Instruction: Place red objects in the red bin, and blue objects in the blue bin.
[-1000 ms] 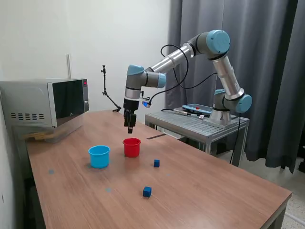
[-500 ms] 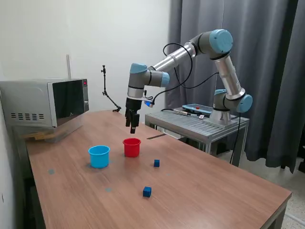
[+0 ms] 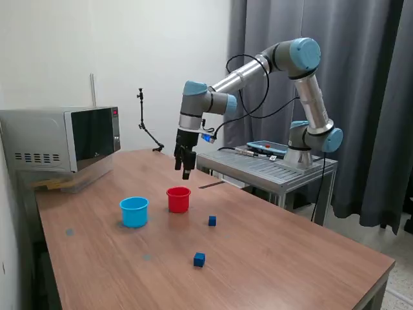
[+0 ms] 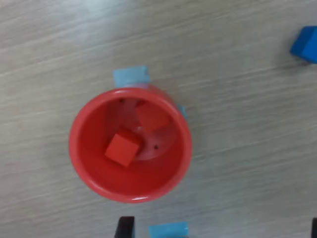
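Observation:
The red bin (image 3: 179, 203) stands on the wooden table, and the wrist view looks straight down into it (image 4: 130, 195). Two red cubes lie inside, one (image 4: 122, 148) beside the other (image 4: 152, 118). The light blue bin (image 3: 134, 216) stands just to the exterior view's left of the red one. Two dark blue cubes rest on the table, one (image 3: 211, 221) near the red bin and one (image 3: 199, 259) closer to the front edge; a blue cube (image 4: 304, 44) also shows in the wrist view. My gripper (image 3: 186, 171) hangs open and empty above the red bin, slightly to the exterior view's right.
A microwave (image 3: 61, 139) sits at the table's back on the exterior view's left. The arm's base stands on a metal stand (image 3: 268, 169) behind the table. A thin black stand (image 3: 147, 126) rises at the back. Blue tape marks (image 4: 131, 77) lie by the red bin.
My gripper has risen and drifted toward the exterior view's right, away from directly over the red bin. Bins and blue cubes have not moved.

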`<control>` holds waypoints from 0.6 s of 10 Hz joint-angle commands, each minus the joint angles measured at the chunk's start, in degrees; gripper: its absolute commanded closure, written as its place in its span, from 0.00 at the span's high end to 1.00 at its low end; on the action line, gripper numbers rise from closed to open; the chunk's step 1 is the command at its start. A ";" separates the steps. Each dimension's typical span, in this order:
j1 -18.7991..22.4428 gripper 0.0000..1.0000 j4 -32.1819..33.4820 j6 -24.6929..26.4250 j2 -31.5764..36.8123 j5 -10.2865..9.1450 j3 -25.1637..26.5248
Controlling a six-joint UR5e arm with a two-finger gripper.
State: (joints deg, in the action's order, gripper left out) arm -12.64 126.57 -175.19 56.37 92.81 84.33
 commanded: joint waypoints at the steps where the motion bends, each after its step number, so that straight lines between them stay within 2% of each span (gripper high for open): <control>1: 1.21 1.00 -0.01 4.31 0.41 -0.35 0.48; 3: 2.53 1.00 -0.19 7.21 0.67 -0.70 0.65; 5: 3.50 1.00 -7.10 9.60 0.68 -1.05 0.48; 6: 4.29 1.00 -7.48 12.13 0.76 -3.14 0.48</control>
State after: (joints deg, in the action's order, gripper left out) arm -9.28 121.48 -165.82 57.06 91.35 84.83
